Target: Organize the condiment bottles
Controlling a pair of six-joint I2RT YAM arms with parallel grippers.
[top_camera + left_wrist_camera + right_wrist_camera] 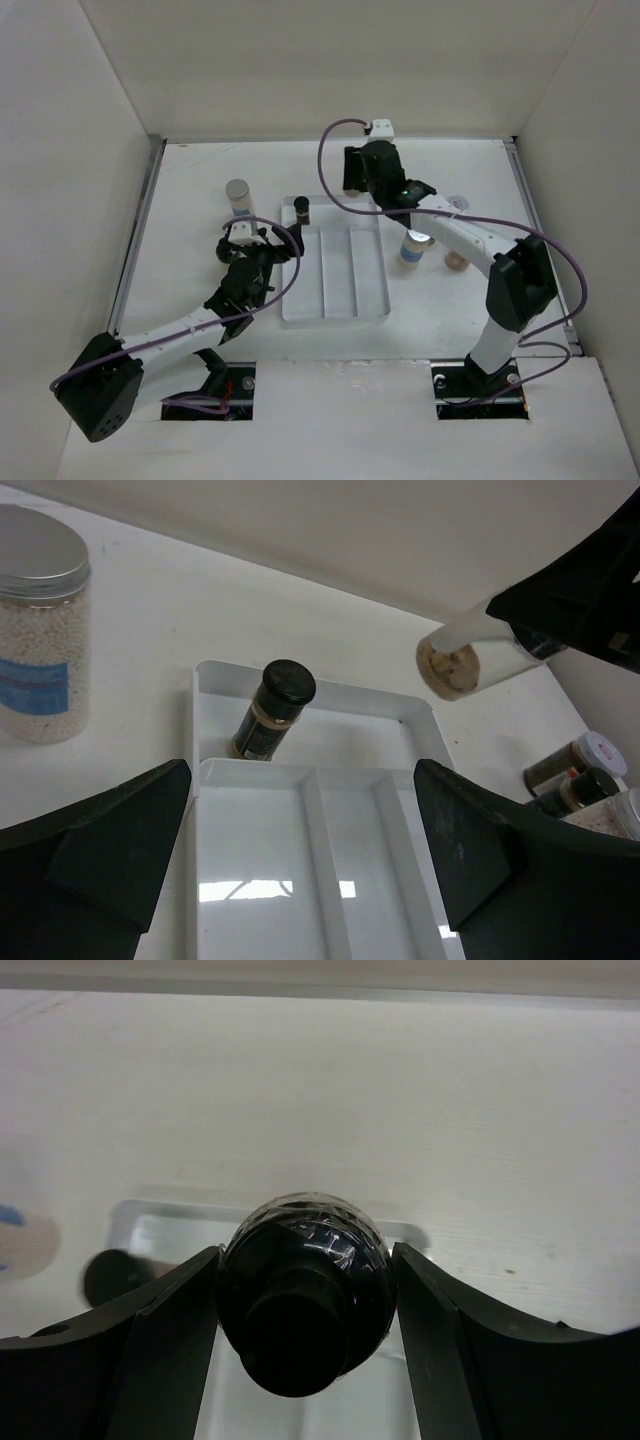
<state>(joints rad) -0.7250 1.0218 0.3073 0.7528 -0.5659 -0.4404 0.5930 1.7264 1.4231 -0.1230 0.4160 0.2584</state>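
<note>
Near tray [335,316] far end | right gripper [305,1260] clamps bottle [300,1310] | left gripper [302,770] spread

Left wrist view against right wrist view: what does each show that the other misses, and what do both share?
Only left wrist: a cluster of bottles far right. Only right wrist: the black cap of the held bottle between the right fingers. Both: the held bottle, the silver-capped bottle left of the white tray, the tray, and the black-capped bottle in it, blurred in the right wrist view.

Left arm [170,330], lower left, and right arm [470,235], right of frame: white links, black joint housings, looping lavender cables [321,152].
</note>
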